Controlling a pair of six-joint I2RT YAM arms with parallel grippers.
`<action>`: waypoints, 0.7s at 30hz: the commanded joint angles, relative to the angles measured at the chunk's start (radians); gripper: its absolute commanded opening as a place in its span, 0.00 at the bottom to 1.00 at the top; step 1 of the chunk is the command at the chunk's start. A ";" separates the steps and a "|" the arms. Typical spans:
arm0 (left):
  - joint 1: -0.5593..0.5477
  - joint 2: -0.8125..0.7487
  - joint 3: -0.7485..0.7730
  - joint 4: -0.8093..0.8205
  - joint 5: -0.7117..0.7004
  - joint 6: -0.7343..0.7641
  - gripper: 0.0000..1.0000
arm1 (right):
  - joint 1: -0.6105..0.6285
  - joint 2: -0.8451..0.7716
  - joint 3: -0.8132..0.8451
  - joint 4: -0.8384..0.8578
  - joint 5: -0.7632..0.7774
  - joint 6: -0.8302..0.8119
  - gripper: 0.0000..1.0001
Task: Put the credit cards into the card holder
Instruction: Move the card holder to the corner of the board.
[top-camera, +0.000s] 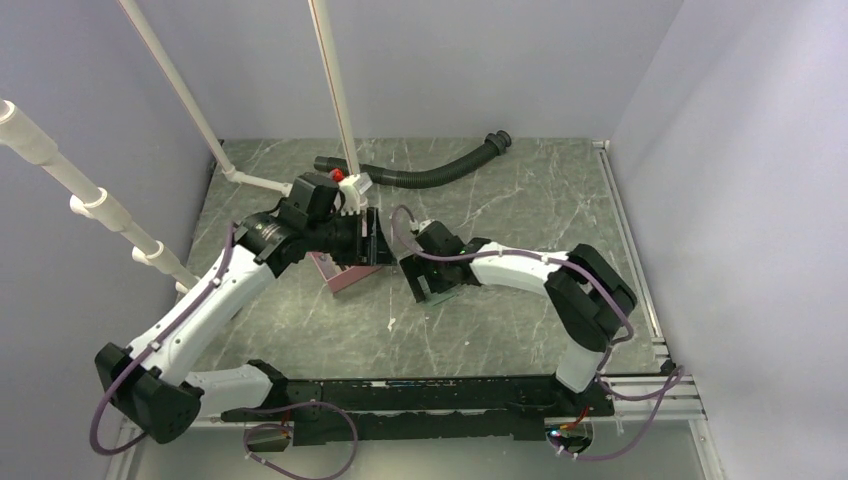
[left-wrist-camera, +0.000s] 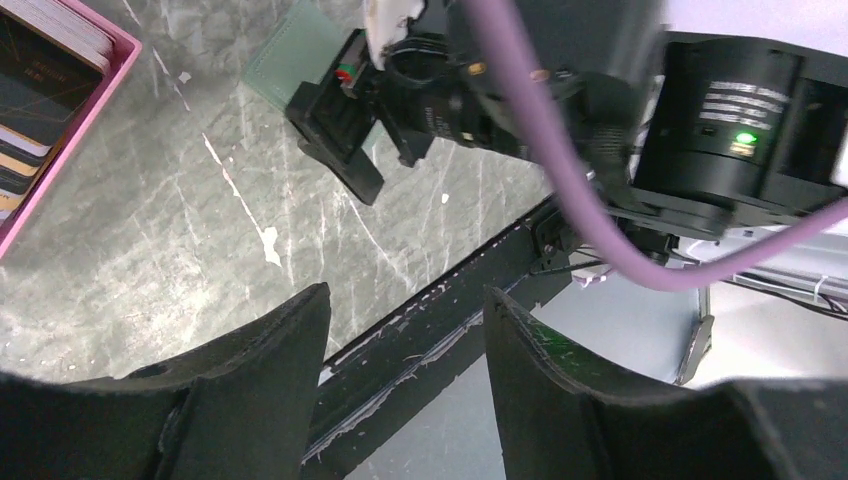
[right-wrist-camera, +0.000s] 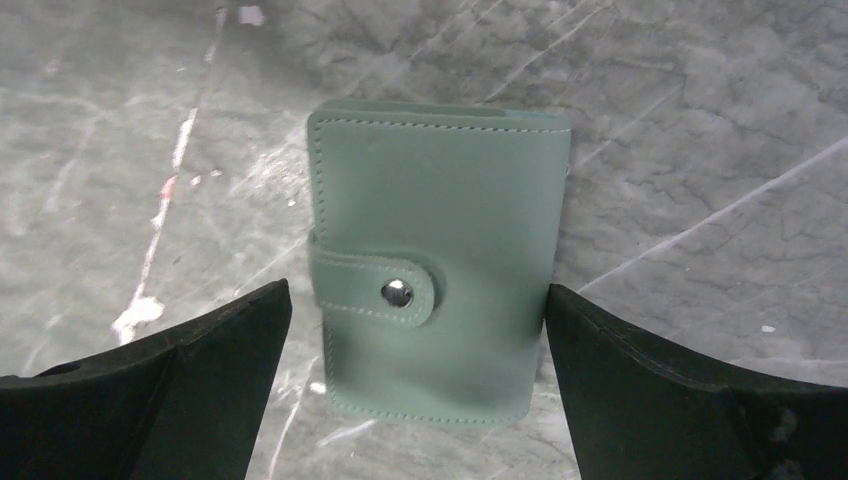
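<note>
My right pincer (right-wrist-camera: 415, 295) gaped over the holder (right-wrist-camera: 440, 190); left pincer (left-wrist-camera: 405, 300) apart, empty. Flap (right-wrist-camera: 350, 285) needed unsnapping before any cards (left-wrist-camera: 45, 70), I judged.

Likely a lab: plain walls (top-camera: 450, 60) enclosing marbled table (top-camera: 500, 320).

Pink box (top-camera: 345, 274) left of centre on grey marble table (top-camera: 500, 320); black corrugated hose (top-camera: 420, 177) upper centre; white pipes (top-camera: 90, 203) upper left.
</note>
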 joint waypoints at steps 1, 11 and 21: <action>0.004 -0.064 -0.004 -0.016 -0.018 0.017 0.63 | 0.061 0.062 0.095 -0.072 0.252 0.033 0.98; 0.006 -0.107 0.043 -0.062 -0.038 0.041 0.64 | -0.155 -0.037 0.158 -0.127 0.326 0.112 0.41; 0.006 -0.163 0.025 -0.022 0.038 -0.013 0.63 | -0.780 0.274 0.635 -0.135 0.267 0.019 0.35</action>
